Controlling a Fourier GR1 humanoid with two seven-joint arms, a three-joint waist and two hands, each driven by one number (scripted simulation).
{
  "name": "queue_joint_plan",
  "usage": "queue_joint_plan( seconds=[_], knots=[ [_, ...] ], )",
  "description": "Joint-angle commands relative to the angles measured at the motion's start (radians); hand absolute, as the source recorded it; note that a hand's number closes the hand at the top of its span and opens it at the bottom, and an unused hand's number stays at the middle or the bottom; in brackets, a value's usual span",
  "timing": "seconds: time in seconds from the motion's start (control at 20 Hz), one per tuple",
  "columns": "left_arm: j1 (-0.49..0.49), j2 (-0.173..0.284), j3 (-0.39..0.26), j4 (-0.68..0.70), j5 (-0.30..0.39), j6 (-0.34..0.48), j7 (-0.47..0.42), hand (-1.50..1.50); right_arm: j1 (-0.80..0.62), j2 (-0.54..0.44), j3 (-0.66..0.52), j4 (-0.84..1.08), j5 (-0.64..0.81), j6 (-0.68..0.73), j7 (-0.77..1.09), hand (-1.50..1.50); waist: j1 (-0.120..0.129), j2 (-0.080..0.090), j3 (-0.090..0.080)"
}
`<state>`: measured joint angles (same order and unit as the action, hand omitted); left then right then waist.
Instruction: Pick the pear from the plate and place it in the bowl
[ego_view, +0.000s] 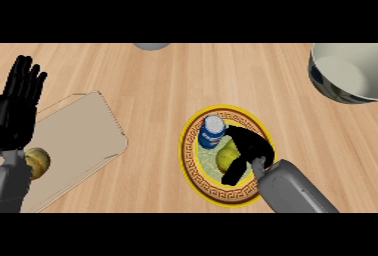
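Right hand (249, 145) seemingly curled on rounded pear (226, 156) | gold-rimmed plate (193, 172)

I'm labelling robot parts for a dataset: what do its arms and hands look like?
Both forearms are plain grey, smooth and boxy with rounded edges. Each ends in a glossy black hand with slim fingers and a thumb: left hand, right hand. No cables, markings or sleeves show.

Yellow-green pear (227, 156) lay on the gold-rimmed plate (193, 172); white bowl (347, 75) stood upright, well apart up-right of it.
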<state>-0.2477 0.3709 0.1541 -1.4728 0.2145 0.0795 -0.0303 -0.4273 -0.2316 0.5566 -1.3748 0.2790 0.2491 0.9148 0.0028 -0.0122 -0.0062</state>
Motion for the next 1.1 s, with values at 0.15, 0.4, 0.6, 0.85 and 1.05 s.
queue_joint_plan(
  seconds=[0.15,0.4,0.6,0.85,1.05],
  knots=[
    [-0.011,-0.041,-0.004,0.071,-0.040,-0.017,-0.063,0.00,0.021,0.059,-0.010,0.086,0.149,-0.038,-0.098,1.50,-0.003,0.014,0.006],
    [-0.046,0.003,0.058,0.068,-0.014,-0.050,-0.025,0.00,-0.029,0.059,-0.100,0.089,0.178,0.029,-0.126,1.50,-0.001,0.013,0.006],
    [-0.004,-0.006,0.040,-0.015,-0.023,-0.024,0.033,0.00,0.123,-0.219,-0.161,-0.100,0.158,0.090,-0.263,1.50,-0.026,0.005,0.007],
    [0.032,-0.005,0.078,0.013,-0.021,-0.004,-0.008,0.00,0.129,-0.545,-0.349,0.067,0.195,0.063,-0.468,1.50,-0.110,0.011,0.018],
    [0.053,0.012,0.098,0.005,-0.019,-0.008,-0.015,0.00,0.156,-0.735,-0.474,0.150,0.177,0.044,-0.666,1.50,-0.108,0.009,0.021]
  ],
)
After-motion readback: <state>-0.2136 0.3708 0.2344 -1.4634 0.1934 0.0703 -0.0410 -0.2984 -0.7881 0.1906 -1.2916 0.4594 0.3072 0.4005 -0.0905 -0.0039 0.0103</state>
